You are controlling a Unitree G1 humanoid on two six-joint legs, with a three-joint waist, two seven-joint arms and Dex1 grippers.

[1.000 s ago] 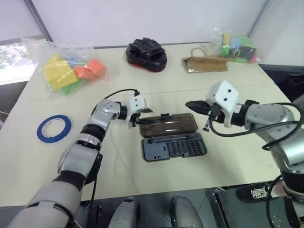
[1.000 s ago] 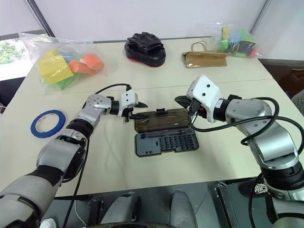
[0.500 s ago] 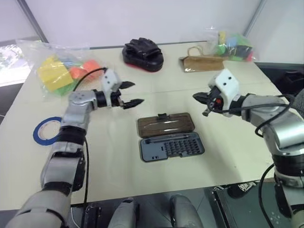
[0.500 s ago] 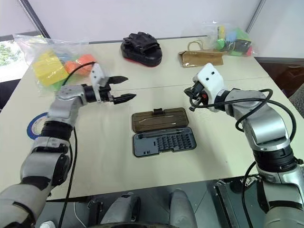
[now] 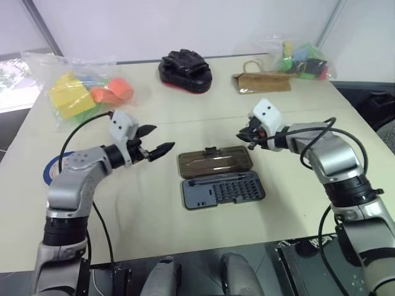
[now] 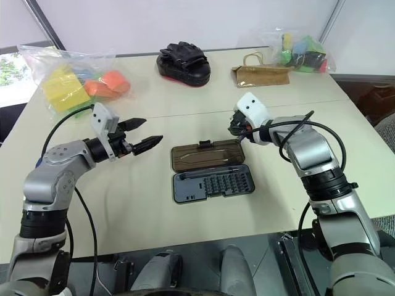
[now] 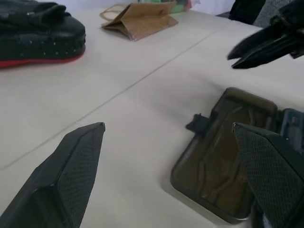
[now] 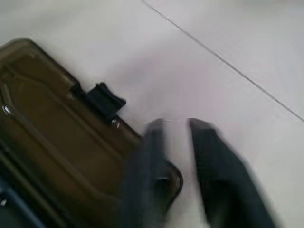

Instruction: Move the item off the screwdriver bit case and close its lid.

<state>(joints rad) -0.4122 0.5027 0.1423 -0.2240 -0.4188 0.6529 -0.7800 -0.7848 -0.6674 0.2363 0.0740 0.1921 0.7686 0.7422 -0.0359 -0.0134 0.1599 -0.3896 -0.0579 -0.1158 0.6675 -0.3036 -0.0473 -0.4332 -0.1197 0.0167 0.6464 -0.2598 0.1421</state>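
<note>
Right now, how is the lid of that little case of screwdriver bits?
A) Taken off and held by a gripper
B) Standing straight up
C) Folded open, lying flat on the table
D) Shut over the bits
C: the smoky-brown lid lies flat on the table behind the screwdriver bit case, whose rows of bits are uncovered.

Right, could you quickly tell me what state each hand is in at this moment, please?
Left hand: open, holding nothing, above the table beside the lid.
Right hand: fingers slightly apart, empty, at the lid's far corner.
</note>
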